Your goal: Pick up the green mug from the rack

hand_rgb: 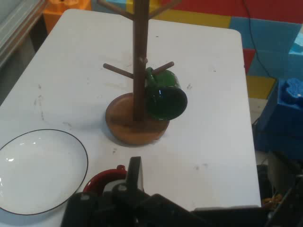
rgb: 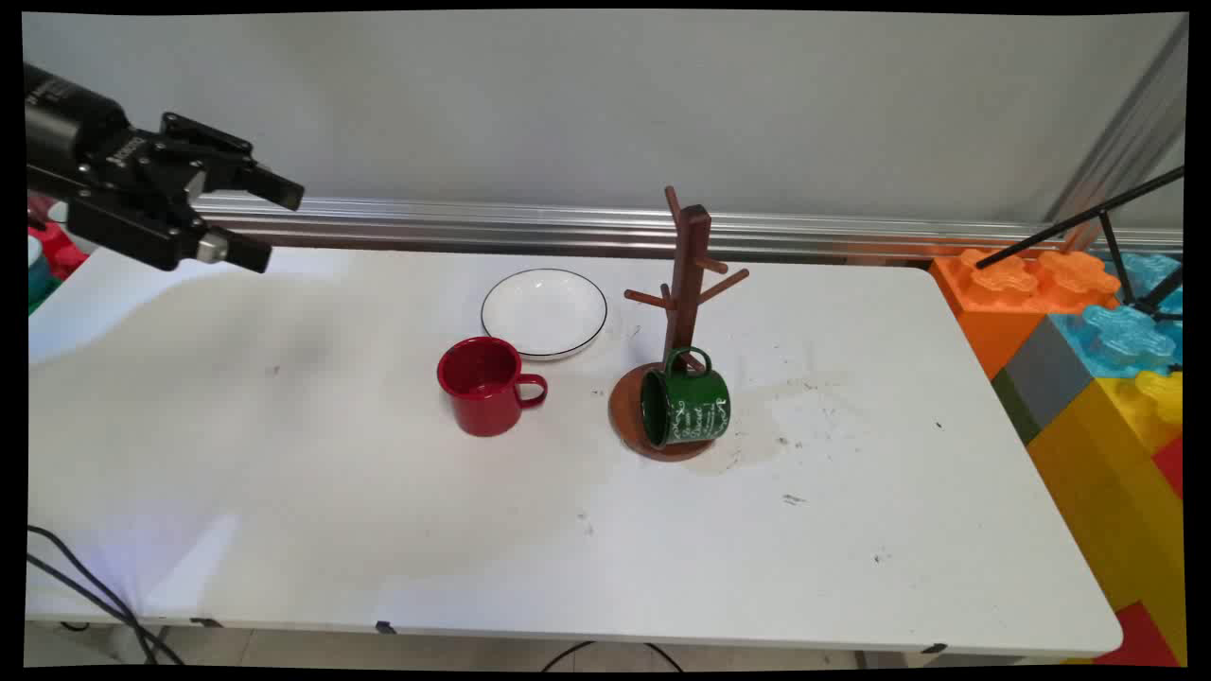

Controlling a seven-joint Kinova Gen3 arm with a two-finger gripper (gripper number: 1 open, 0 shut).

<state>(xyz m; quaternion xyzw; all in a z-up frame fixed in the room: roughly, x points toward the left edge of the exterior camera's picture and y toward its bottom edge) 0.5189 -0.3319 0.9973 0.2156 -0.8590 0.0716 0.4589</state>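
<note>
From my station, the gripper [rgb: 254, 219] hung high over the table's [rgb: 284, 492] far left corner, well apart from everything. The red mug [rgb: 484, 385] stood nearest, upright, ahead of the jaws; beyond it a green mug [rgb: 688, 407] hung tilted on the wooden mug tree [rgb: 683, 312], a white plate [rgb: 544, 313] nearby. The jaws gaped wide, holding nothing

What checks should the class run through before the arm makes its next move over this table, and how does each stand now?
1. Gripper open and empty: ok.
2. Gripper clear of table, raised at left: ok.
3. Red mug upright, free-standing: ok.
4. Green mug hanging properly: not ok; tipped against the mug tree base.
5. White plate apart from the red mug: ok.
6. Mug contents: cannot tell.
</note>
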